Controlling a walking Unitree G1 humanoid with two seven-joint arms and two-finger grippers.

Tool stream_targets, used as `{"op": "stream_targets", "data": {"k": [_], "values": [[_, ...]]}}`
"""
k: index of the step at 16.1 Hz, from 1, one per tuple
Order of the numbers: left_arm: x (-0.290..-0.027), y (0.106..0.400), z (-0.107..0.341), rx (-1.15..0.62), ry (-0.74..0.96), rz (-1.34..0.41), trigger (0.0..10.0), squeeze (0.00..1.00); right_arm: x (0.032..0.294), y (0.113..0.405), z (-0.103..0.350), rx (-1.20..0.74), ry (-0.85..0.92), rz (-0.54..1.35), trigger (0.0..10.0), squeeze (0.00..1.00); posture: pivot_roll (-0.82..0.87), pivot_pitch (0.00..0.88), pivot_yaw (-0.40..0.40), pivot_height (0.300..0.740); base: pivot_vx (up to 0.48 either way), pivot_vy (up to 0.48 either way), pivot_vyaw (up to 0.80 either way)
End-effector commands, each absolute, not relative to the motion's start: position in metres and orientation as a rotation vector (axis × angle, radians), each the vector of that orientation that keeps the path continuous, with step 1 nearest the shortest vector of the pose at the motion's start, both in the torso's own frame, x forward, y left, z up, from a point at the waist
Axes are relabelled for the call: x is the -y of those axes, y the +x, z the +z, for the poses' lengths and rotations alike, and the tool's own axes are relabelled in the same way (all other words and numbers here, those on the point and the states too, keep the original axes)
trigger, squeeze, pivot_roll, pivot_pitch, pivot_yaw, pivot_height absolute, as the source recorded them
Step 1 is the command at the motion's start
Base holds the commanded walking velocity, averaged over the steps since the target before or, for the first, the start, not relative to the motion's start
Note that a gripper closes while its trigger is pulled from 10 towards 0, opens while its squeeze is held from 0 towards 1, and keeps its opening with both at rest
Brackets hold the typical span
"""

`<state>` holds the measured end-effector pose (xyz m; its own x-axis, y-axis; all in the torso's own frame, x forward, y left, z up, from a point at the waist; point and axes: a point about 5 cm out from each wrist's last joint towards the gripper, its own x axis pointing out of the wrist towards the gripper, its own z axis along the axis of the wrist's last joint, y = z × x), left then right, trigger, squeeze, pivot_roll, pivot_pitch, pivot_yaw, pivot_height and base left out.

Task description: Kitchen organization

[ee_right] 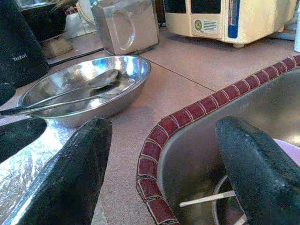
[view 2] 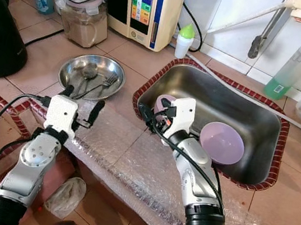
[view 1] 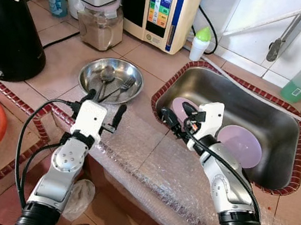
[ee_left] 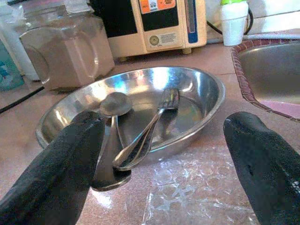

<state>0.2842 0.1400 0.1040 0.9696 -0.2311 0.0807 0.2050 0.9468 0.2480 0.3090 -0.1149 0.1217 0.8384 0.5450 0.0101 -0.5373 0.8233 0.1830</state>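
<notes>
— Where is the steel dish [view 1: 111, 79] found?

— It is set on the tiled counter [view 1: 147, 61], between the black kettle [view 1: 8, 23] at the left end and the sink [view 1: 234, 122] let into the right part. A spoon [ee_left: 108, 136] and a fork [ee_left: 150, 131] are laid inside it, their handles resting over the rim on the side toward the front edge.

— And the left gripper [view 1: 104, 105]?

— It is held just short of the dish, over the sheet of bubble wrap [view 1: 154, 164] spread along the counter's front edge. Its fingers [ee_left: 56, 173] are spread wide, and nothing is held between them; the dish is seen in the gap.

— The right gripper [view 1: 175, 115]?

— It is placed at the left rim of the sink, over the red tile border [ee_right: 154, 154]. Its fingers [ee_right: 65, 178] are likewise spread apart, with nothing pinched.

— What is seen in the sink?

— A lilac plate [view 1: 239, 146] is propped in the basin, and a pink cup [view 1: 180, 109] is partly hidden behind the right gripper.

— And at the back of the counter?

— A jar of brown powder [view 1: 100, 26], a cream appliance [view 1: 160, 9] and a small white bottle with a green cap [view 1: 200, 43] are stood along the wall.
</notes>
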Motion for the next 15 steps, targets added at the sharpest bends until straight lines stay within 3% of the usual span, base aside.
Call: {"op": "stream_targets", "data": {"k": [1, 2, 3, 4, 15], "values": [[-0.139, 0.284, 0.098, 0.064, 0.257, -0.241, 8.7, 0.64, 0.113, 0.309, 0.122, -0.048, 0.171, 0.584, 10.0, 0.0, 0.02, 0.03, -0.038, 0.74, 0.0, 0.0, 0.0], [-0.14, 0.284, 0.097, 0.057, 0.262, -0.242, 3.5, 0.0, 0.113, 0.309, 0.122, -0.049, 0.171, 0.583, 10.0, 0.0, 0.02, 0.03, -0.038, 0.74, 0.0, 0.0, 0.0], [-0.141, 0.285, 0.097, 0.056, 0.265, -0.238, 0.7, 0.0, 0.114, 0.309, 0.122, -0.049, 0.17, 0.582, 10.0, 0.0, 0.02, 0.03, -0.038, 0.74, 0.0, 0.0, 0.0], [-0.142, 0.286, 0.098, 0.057, 0.261, -0.237, 0.0, 0.0, 0.114, 0.309, 0.122, -0.048, 0.17, 0.582, 10.0, 0.0, 0.02, 0.03, -0.038, 0.74, 0.0, 0.0, 0.0], [-0.163, 0.295, 0.109, 0.076, 0.314, -0.19, 0.0, 0.0, 0.114, 0.31, 0.121, -0.049, 0.169, 0.576, 10.0, 0.0, 0.03, 0.027, -0.04, 0.74, 0.0, 0.0, 0.0]]}}
